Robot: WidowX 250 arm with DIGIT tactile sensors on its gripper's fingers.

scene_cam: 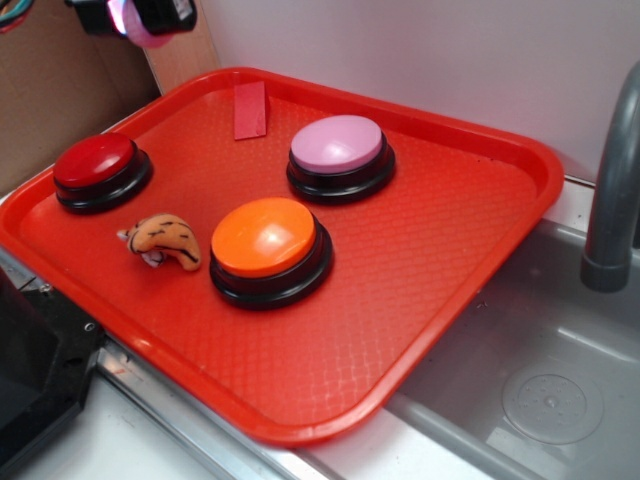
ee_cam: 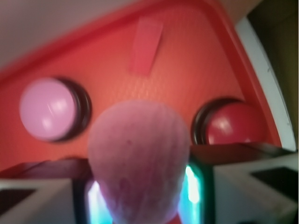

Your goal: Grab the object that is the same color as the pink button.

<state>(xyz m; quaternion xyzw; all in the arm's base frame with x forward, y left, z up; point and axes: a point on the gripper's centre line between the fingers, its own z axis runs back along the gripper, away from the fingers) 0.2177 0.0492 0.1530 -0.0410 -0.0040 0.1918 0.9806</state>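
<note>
My gripper [scene_cam: 135, 20] is high at the top left of the exterior view, above the tray's far left corner, shut on the small pale pink ball [scene_cam: 140, 30]. In the wrist view the ball [ee_cam: 139, 158] fills the middle, squeezed between my two fingers [ee_cam: 201, 186], and the gripper [ee_cam: 140, 196] is lifted well above the tray. The pink button [scene_cam: 338, 145] with its pale lilac dome on a black base stands at the tray's far middle; it also shows at the left of the wrist view [ee_cam: 47, 109].
A red tray [scene_cam: 450, 300] holds a red-domed button [scene_cam: 95, 163], an orange-domed button [scene_cam: 265, 240], an orange striped plush toy [scene_cam: 165, 240] and a flat red rectangular piece [scene_cam: 250, 110]. A grey sink basin [scene_cam: 540, 390] and faucet [scene_cam: 612, 190] lie right.
</note>
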